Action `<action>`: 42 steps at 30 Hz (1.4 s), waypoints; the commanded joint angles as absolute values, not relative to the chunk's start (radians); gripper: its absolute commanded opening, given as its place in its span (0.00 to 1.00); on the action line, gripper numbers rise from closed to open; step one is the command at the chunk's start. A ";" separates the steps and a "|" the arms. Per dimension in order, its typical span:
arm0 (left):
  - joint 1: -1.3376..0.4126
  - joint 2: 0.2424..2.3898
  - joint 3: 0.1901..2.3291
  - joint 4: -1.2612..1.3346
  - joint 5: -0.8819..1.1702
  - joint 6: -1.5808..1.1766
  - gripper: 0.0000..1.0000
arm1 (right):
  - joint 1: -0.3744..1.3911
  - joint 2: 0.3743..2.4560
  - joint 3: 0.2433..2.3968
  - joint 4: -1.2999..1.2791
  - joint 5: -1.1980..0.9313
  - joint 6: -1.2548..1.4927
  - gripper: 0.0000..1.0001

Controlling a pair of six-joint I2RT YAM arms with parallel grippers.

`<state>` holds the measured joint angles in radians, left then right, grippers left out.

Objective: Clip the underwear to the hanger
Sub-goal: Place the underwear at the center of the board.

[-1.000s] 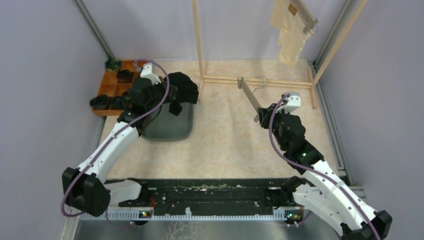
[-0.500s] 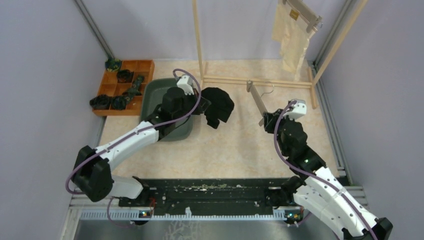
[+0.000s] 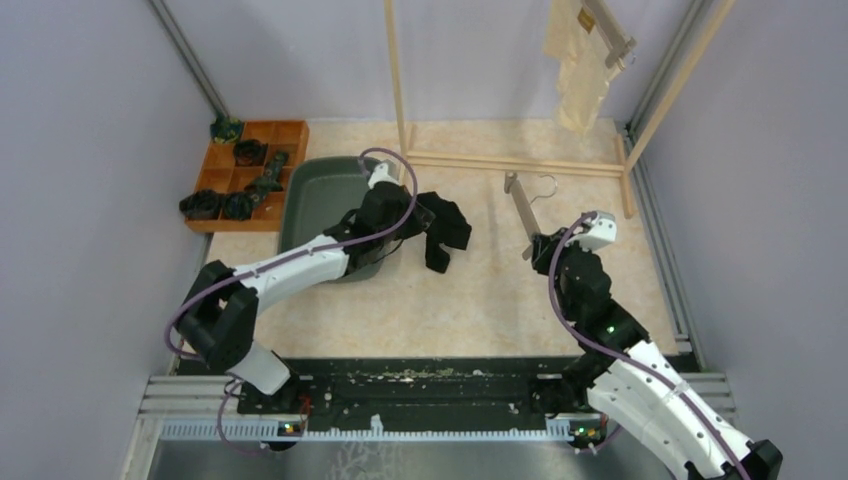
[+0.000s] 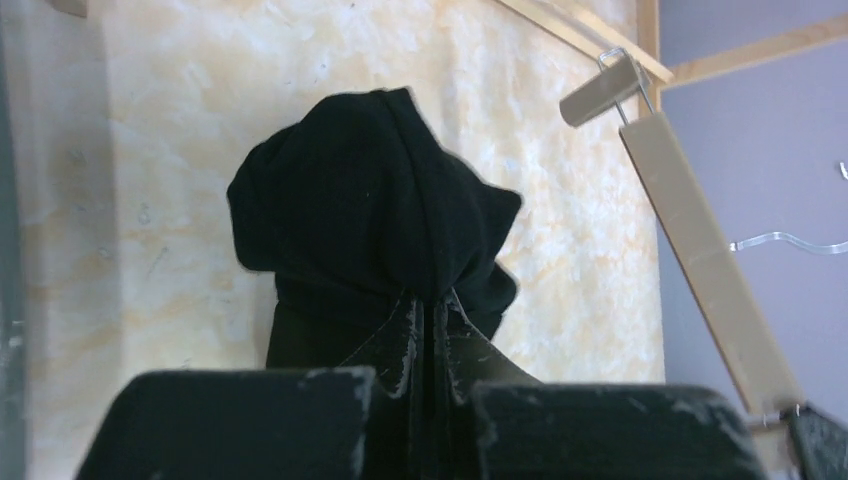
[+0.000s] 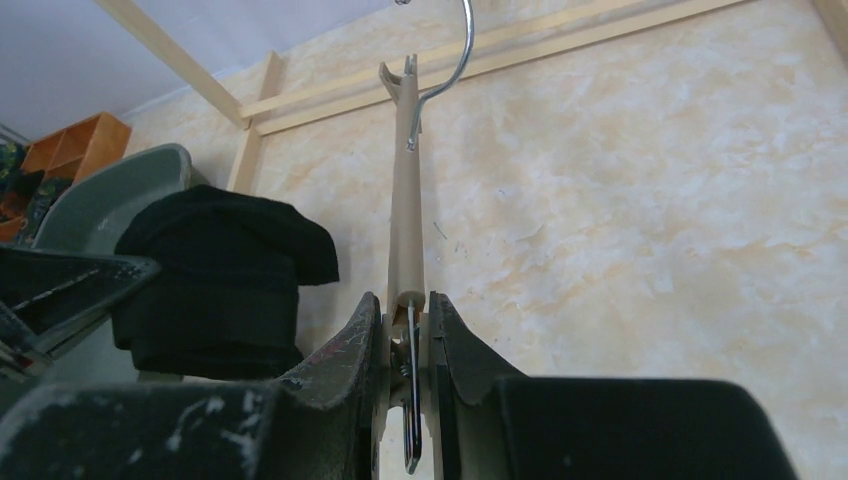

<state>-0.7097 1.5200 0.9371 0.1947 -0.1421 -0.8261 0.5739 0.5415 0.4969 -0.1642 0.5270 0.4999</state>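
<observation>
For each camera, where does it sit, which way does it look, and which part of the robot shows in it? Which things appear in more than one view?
Top external: above and behind the bases, looking down at the table; both arms show.
Left wrist: on the left arm, looking along the left gripper, shut on the black underwear; its fingers fill the bottom edge.
Right wrist: on the right arm, looking along the right gripper, shut on the hanger.
Shared: all three show the black underwear and the hanger.

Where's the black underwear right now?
Top view, centre-left: the black underwear hangs from the left jaws, just right of the green tub, with the hanger in the right jaws further right.
</observation>
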 commanded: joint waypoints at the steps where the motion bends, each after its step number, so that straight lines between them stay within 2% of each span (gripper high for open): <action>1: -0.773 1.600 1.166 -0.085 -0.368 -1.015 0.00 | 0.581 0.508 0.493 -0.106 0.569 0.515 0.00; 7: -0.796 1.690 1.370 -0.305 -0.391 -1.132 0.00 | 0.581 0.479 0.482 -0.120 0.587 0.517 0.00; 15: -0.883 1.753 1.619 -0.747 -0.610 -1.346 0.00 | 0.581 0.454 0.479 -0.131 0.594 0.514 0.00; 26: -0.892 1.980 1.877 -0.974 -0.712 -1.452 0.00 | 0.581 0.429 0.473 -0.140 0.583 0.517 0.00; 35: -0.835 2.115 1.991 -0.912 -0.686 -1.385 0.01 | 0.581 0.408 0.472 -0.159 0.581 0.516 0.00; 36: -0.824 2.115 1.986 -0.896 -0.684 -1.379 0.08 | 0.581 0.408 0.473 -0.160 0.581 0.514 0.00; 38: -0.810 2.102 1.951 -0.803 -0.677 -1.297 0.58 | 0.581 0.407 0.471 -0.160 0.578 0.513 0.00; 39: -0.804 2.089 1.933 -0.770 -0.676 -1.269 0.74 | 0.581 0.407 0.472 -0.159 0.578 0.512 0.00; 41: -0.801 2.055 1.884 -0.698 -0.686 -1.243 0.93 | 0.581 0.408 0.469 -0.156 0.579 0.510 0.00; 42: -0.801 2.033 1.853 -0.658 -0.691 -1.214 0.96 | 0.581 0.408 0.468 -0.153 0.578 0.509 0.00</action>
